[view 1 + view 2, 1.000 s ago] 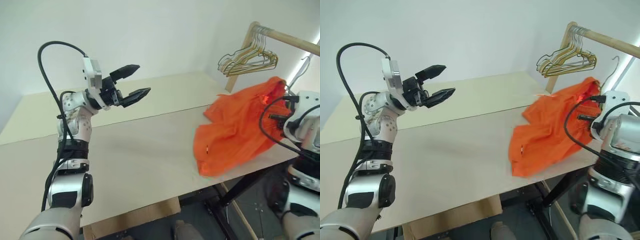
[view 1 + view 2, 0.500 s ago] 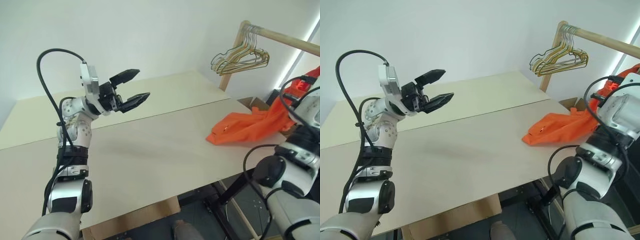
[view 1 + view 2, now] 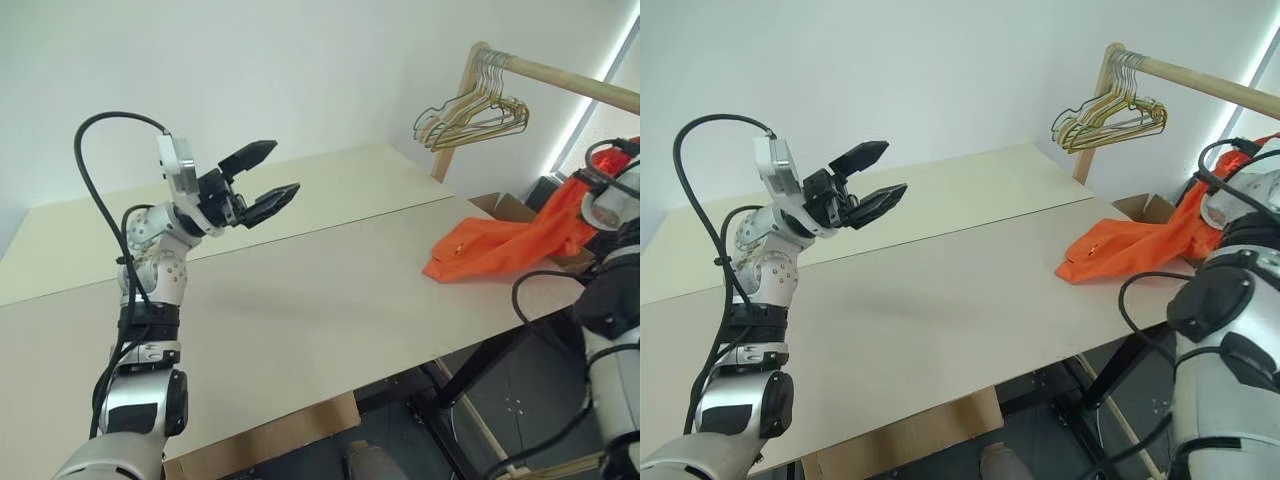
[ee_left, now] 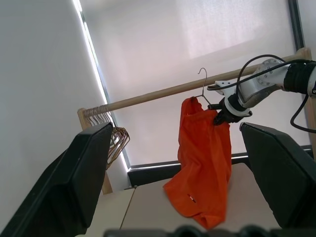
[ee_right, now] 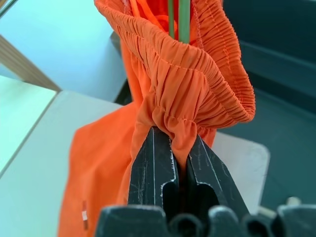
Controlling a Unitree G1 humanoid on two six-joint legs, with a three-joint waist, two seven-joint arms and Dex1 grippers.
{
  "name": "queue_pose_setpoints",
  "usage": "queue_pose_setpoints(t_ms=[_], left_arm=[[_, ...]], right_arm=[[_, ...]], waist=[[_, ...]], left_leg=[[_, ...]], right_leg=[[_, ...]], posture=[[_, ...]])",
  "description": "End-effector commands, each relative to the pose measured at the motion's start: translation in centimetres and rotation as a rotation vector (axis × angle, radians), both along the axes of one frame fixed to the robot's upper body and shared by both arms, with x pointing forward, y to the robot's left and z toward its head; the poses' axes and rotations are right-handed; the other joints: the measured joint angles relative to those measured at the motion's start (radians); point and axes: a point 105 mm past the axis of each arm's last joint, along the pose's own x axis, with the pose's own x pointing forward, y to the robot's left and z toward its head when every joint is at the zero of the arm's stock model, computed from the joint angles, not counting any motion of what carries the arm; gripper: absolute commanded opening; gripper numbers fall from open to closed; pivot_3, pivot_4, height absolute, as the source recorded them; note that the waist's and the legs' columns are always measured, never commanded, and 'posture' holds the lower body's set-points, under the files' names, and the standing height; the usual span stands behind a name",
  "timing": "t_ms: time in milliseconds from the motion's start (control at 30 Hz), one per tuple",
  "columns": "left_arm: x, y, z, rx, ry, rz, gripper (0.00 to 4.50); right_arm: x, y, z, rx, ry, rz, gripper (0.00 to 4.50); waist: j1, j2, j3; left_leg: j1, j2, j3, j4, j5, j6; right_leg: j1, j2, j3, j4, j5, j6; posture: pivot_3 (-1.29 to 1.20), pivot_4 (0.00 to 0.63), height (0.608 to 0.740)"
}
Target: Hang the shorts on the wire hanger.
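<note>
Right pincer pinching gathered orange shorts waistband, thin wire hanger inside; left pincer spread

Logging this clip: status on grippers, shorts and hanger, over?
Left gripper open, empty, above the table. Right gripper shut on the shorts waistband, one end trailing on the table. Wire hanger runs up through the waistband. Nothing in the way.

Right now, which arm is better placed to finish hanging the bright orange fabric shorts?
Right: the right gripper is shut on the shorts beside the thin wire hanger; the left gripper hovers open, far away.
</note>
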Motion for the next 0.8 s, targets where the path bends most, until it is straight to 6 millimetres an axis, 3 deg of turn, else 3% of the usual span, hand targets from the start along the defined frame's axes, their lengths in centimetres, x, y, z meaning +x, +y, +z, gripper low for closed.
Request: queue_pose_setpoints(t_ms=[33, 400, 667, 800], left_arm=[[-0.5, 0.2, 0.8, 0.017, -0.036, 0.009, 4.47], [-0.6, 0.3, 0.6, 0.025, -0.031, 0.007, 4.47], [-0.9, -0.4, 0.4, 0.037, -0.029, -0.033, 4.47], [-1.0, -0.5, 0.0, 0.058, -0.033, -0.050, 4.50]], right_arm=[[0.1, -0.4, 2.3, 0.053, -0.121, -0.029, 0.00], [0.5, 0.5, 0.8, 0.181, -0.126, -0.015, 0.00], [0.6, 0.4, 0.1, 0.047, -0.046, 0.015, 0.00], [0.6, 0.2, 0.0, -0.002, -0.026, -0.011, 1.19]], waist=[[0.001, 0.000, 0.000], [0.001, 0.000, 0.000], [0.001, 0.000, 0.000], [0.000, 0.000, 0.000]], left_leg=[[0.000, 0.000, 0.001, -0.001, 0.000, 0.000], [0.001, 0.000, 0.005, -0.007, 0.000, 0.001], [0.001, 0.000, 0.006, -0.007, 0.000, 0.001], [0.001, 0.000, 0.007, -0.008, 0.000, 0.001]], right_leg=[[0.000, 0.000, 0.001, 0.000, 0.000, 0.000], [0.000, 0.000, 0.011, -0.005, 0.001, 0.002], [0.000, 0.000, 0.012, -0.005, 0.001, 0.002], [0.000, 0.000, 0.013, -0.005, 0.001, 0.003]], posture=[[-0.16, 0.000, 0.740], [-0.16, 0.000, 0.740], [-0.17, 0.000, 0.740], [-0.17, 0.000, 0.740]])
